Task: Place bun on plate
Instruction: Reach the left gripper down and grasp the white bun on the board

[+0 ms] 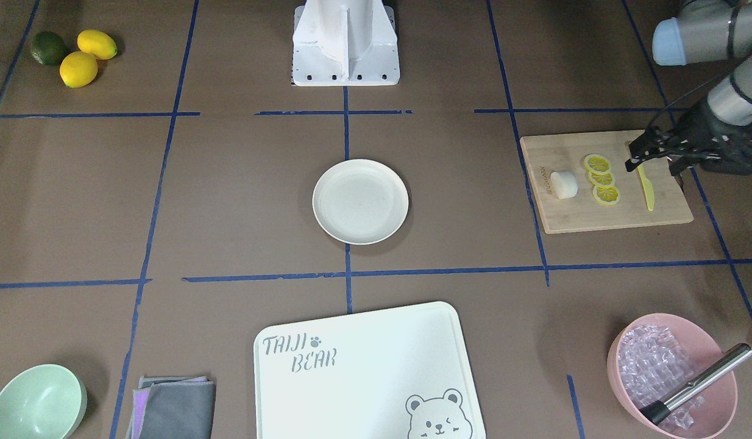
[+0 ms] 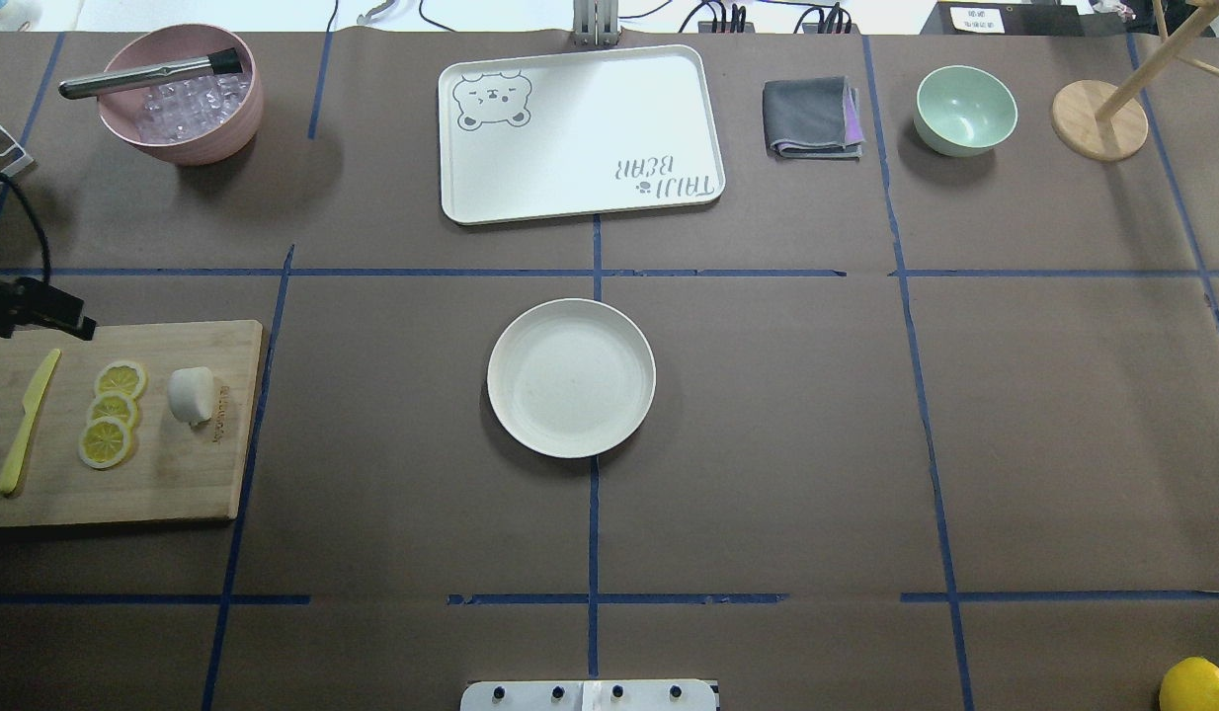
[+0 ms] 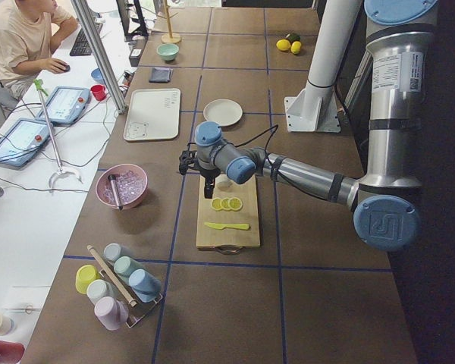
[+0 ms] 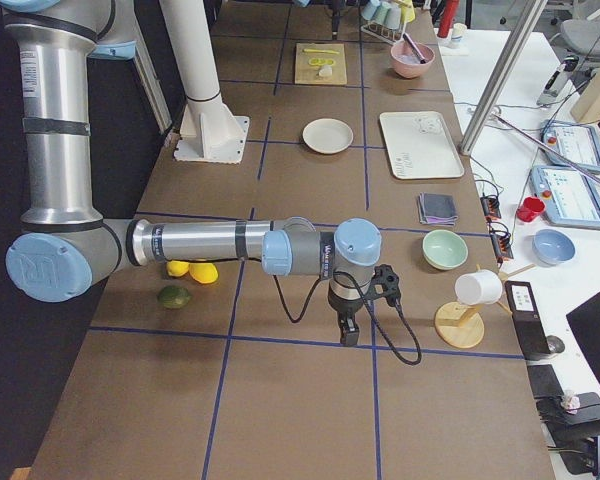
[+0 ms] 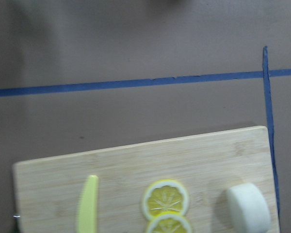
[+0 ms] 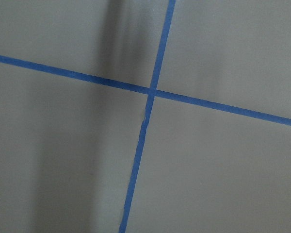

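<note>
The bun [image 1: 564, 185] [image 2: 192, 395] is a small white lump lying on a wooden cutting board [image 1: 595, 216], beside three lemon slices [image 1: 601, 178]. The left wrist view shows the bun [image 5: 248, 212] at its lower right. The cream plate [image 1: 360, 201] [image 2: 571, 378] sits bare at the table's centre, far from the bun. My left gripper [image 1: 652, 164] hovers open over the board's outer end, near the yellow knife [image 1: 646, 188], with nothing between its fingers. My right gripper [image 4: 348, 330] hangs over bare table near the lemons; I cannot tell whether it is open or shut.
A white bear tray [image 2: 580, 133] lies beyond the plate. A pink bowl [image 2: 180, 94] holds ice and a metal tool. A grey cloth [image 2: 812, 118], a mint bowl [image 2: 965, 109] and a wooden stand [image 2: 1098, 118] line the far right. Lemons [image 1: 86, 58] lie near the robot base [image 1: 345, 42].
</note>
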